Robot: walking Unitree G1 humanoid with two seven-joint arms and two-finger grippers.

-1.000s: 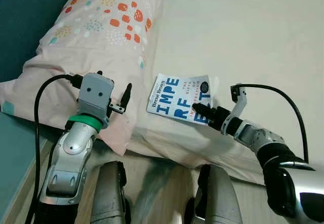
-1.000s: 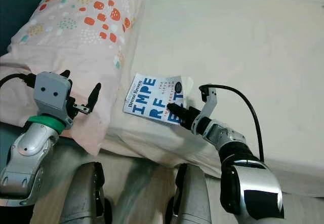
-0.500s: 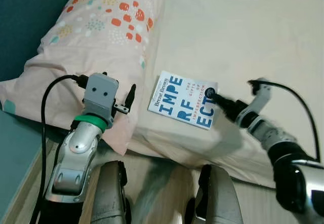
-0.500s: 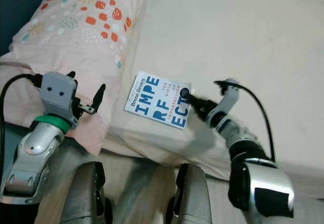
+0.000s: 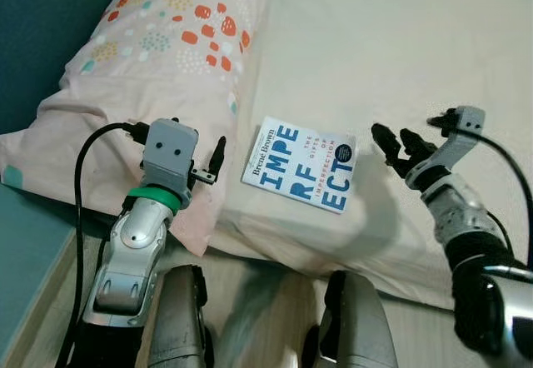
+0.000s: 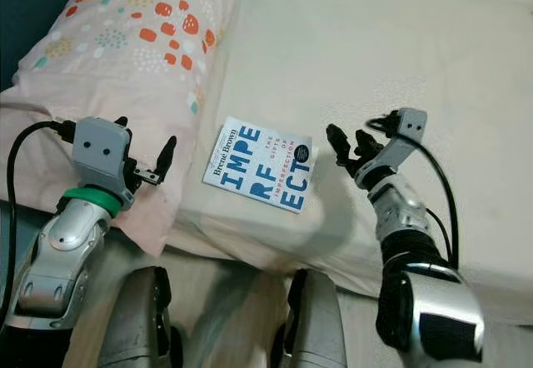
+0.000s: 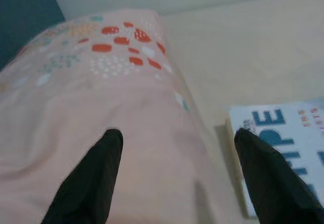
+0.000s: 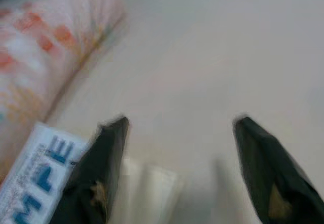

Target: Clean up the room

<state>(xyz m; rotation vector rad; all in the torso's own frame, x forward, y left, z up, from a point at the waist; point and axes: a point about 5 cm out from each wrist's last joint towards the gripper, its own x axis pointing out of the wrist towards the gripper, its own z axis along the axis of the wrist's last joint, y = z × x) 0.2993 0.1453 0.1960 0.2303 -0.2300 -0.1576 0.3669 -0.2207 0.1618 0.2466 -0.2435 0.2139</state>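
The right hand (image 5: 398,141) hovers wide open and empty at centre right, just right of the book (image 5: 300,165), which lies flat mid-frame on the cream bed (image 5: 400,43). The left hand (image 7: 177,176), also wide and empty, hangs over the pink pillow (image 5: 158,60) at upper left.

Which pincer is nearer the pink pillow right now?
Left. The left pincer hovers open over the pillow's edge beside the book; the right pincer, open, is past the book's far side, above the sheet.

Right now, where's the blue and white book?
The book lies flat near the bed's front edge, just right of the pink pillow, between the left claw and the open right claw.
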